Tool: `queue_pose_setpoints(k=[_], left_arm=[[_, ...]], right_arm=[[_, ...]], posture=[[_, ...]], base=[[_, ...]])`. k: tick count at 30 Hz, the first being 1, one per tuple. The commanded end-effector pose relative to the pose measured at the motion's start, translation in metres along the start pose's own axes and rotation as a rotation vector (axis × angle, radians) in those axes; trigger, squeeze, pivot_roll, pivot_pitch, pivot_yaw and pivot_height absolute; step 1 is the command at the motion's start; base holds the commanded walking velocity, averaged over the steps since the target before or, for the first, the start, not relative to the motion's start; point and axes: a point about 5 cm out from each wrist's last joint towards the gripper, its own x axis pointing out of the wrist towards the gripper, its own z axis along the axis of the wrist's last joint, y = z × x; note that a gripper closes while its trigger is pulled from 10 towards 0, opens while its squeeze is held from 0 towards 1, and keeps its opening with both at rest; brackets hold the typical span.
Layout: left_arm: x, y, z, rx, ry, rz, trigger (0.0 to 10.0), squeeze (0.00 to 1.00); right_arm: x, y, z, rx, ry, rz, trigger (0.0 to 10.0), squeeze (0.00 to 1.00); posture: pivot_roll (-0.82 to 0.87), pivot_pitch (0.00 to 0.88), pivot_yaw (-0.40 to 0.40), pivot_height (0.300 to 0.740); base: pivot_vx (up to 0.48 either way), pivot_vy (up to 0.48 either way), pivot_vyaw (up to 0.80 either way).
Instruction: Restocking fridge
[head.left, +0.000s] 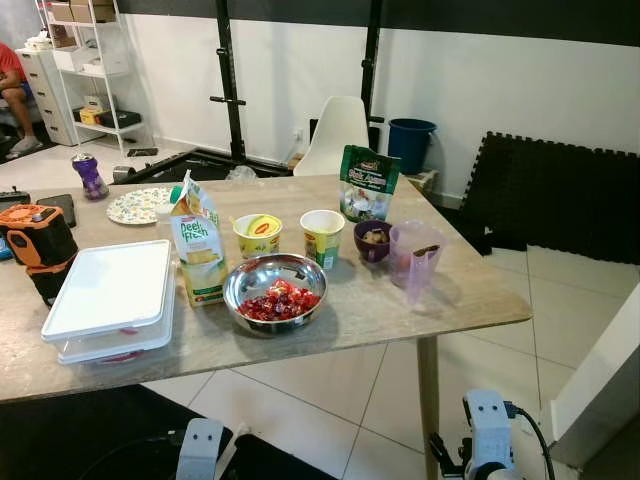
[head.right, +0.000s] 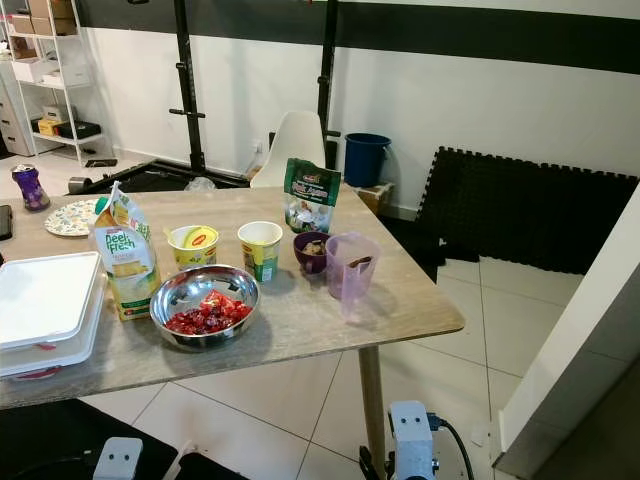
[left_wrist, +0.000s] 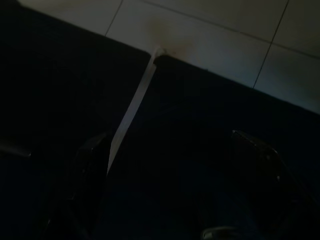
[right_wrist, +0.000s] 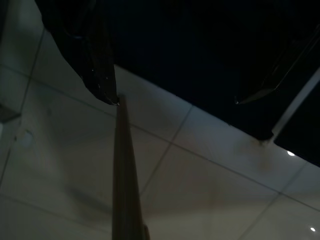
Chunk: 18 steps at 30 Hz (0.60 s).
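On the wooden table (head.left: 470, 295) stand a Peel Fresh juice carton (head.left: 198, 250), a steel bowl of red food (head.left: 276, 293), a yellow cup (head.left: 258, 235), a paper cup (head.left: 322, 237), a small purple bowl (head.left: 372, 240), a clear purple jug (head.left: 414, 258) and a green bag (head.left: 368, 183). A white lidded container (head.left: 110, 295) lies at the left. Both arms hang below the table's front edge, the left arm (head.left: 200, 450) and the right arm (head.left: 488, 432). My left gripper (left_wrist: 169, 135) is open over a dark mat. My right gripper (right_wrist: 177, 102) is open above floor tiles, holding nothing.
A patterned plate (head.left: 138, 205), a purple bottle (head.left: 90, 177) and an orange-black tool (head.left: 38, 240) sit on the table's left. Behind it are a white chair (head.left: 335, 135), a blue bin (head.left: 410, 145) and black foam mats (head.left: 560, 195). A person (head.left: 12, 90) sits far left. A white panel (head.left: 600, 380) stands on the right.
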Motion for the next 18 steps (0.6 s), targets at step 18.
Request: queue_pose_setpoints(k=[18], left_arm=[[0.002,0.012,0.008,-0.032,0.002,0.037,10.0,0.00]], right_arm=[[-0.002,0.001,-0.010,-0.001,0.051,-0.015,10.0,0.00]], posture=[[-0.01,0.056,-0.038,0.740]], base=[[0.000,0.000,0.00]])
